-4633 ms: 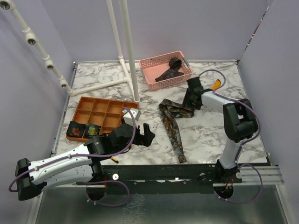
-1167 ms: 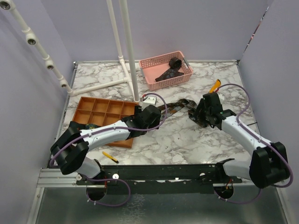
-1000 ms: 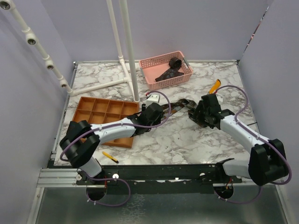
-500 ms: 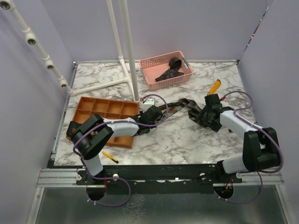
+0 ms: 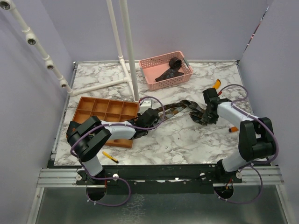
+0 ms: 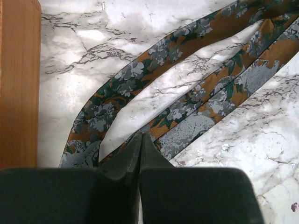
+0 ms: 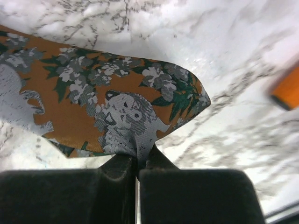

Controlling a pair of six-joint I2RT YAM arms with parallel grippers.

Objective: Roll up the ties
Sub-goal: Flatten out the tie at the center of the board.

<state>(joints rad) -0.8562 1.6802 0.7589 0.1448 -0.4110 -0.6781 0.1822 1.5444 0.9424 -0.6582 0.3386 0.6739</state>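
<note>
A long floral tie (image 5: 175,108), brown-orange with grey and green flowers, lies folded into two strands across the middle of the marble table. My left gripper (image 5: 148,117) sits at its left end. In the left wrist view, the left gripper (image 6: 141,135) is shut, and the tie (image 6: 140,79) runs in under its tips. My right gripper (image 5: 206,116) holds the other end. In the right wrist view, the right gripper (image 7: 141,156) is shut on the edge of the tie's wide pointed blade (image 7: 93,93). A rolled tie (image 5: 175,62) rests in the pink basket (image 5: 152,77).
An orange compartment tray (image 5: 105,109) lies left of the left gripper, partly under that arm. White pipe uprights (image 5: 133,70) stand behind it. Orange-handled tools (image 5: 216,84) lie near the right arm, another (image 5: 232,129) beside it, and a yellow one (image 5: 110,157) sits near the front edge.
Both grippers have shut, each at one end of the tie. The left arm's elbow has folded back towards the tray. The right arm has swung to the right.
</note>
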